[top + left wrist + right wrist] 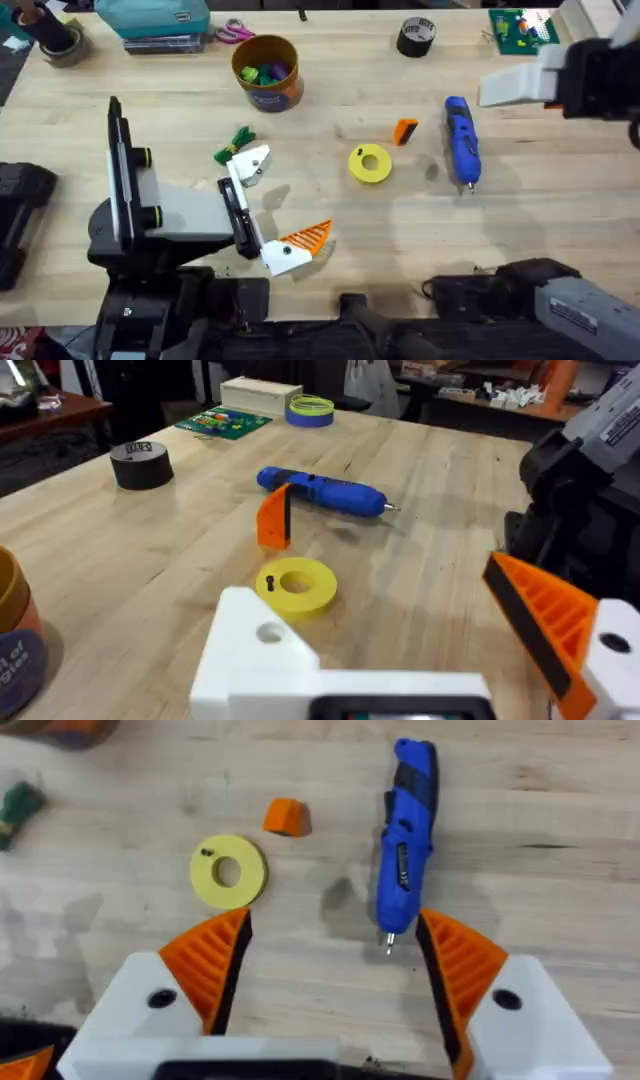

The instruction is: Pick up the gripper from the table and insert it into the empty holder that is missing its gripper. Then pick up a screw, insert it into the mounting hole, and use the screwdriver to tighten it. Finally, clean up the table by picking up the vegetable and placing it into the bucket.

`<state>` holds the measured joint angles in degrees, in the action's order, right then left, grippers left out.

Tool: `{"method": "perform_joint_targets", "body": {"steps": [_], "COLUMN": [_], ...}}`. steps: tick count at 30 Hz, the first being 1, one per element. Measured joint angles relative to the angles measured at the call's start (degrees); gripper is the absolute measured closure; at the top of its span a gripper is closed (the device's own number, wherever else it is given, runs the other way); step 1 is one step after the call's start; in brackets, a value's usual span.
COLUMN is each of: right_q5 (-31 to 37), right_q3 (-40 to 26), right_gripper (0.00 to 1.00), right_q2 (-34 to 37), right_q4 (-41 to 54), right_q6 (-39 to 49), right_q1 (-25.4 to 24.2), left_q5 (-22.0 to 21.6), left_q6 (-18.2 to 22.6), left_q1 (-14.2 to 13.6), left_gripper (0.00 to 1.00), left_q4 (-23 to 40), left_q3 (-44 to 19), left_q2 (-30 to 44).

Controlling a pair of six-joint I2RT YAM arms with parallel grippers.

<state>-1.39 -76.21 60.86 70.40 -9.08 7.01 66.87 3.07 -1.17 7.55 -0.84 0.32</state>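
Overhead view, read from left to right: the left arm lies low on the pale wooden counter [150, 110], its left tool [268, 205] spread wide and gripping nothing; one white angular plastic holder [250, 163] is bare, with an open mounting hole, while its partner carries an orange ribbed wedge [308, 236], so the arm appears parked for repair. Touching the bare holder lies the tiny green leafy toy vegetable [234, 145], not yet cleared away. Behind it stands the round orange-brown bucket [267, 72] with a dark blue label band, holding colourful toys. Toward the middle, a flat yellow ring [370, 164] bears a small dark item, probably the screw, though too small to confirm. Just beyond it the loose small orange plastic gripper [404, 132] with a dark end stands on the counter, untouched and well apart from the holder. Next is the blue pen-shaped screwdriver [461, 140], lying flat with its metal tip toward the arm bases. The right tool [330, 955] hangs above this group, its two orange ribbed pads [212, 958] parted and empty, judged to be positioned for collecting the screwdriver. A black tape roll [416, 37], a green circuit board [520, 28], scissors and a teal case line the far edge; the room behind shows cluttered workbenches.
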Motion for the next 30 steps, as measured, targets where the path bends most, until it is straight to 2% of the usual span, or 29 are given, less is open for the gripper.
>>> {"method": "perform_joint_targets", "body": {"steps": [8, 14, 24, 30], "right_q5": [0.0, 0.0, 0.0, 0.0], "right_q3": [-6.0, -7.0, -7.1, -7.2], "right_gripper": [0.005, 0.005, 0.005, 0.005], "right_q2": [8.1, 11.3, 12.4, 15.5], "right_q4": [5.3, 7.0, 5.8, 5.8], "right_q6": [-3.2, -5.1, -6.5, -9.3], "right_q1": [6.8, 10.4, 11.3, 12.5], "left_q5": [0.0, 0.0, 0.0, 0.0], "left_q6": [0.0, 0.0, 0.0, 0.0], "left_q1": [0.0, 0.0, 0.0, 0.0], "left_gripper": [0.015, 0.015, 0.015, 0.015], "left_q4": [0.0, 0.0, 0.0, 0.0], "left_q3": [0.0, 0.0, 0.0, 0.0], "left_q2": [0.0, 0.0, 0.0, 0.0]}}
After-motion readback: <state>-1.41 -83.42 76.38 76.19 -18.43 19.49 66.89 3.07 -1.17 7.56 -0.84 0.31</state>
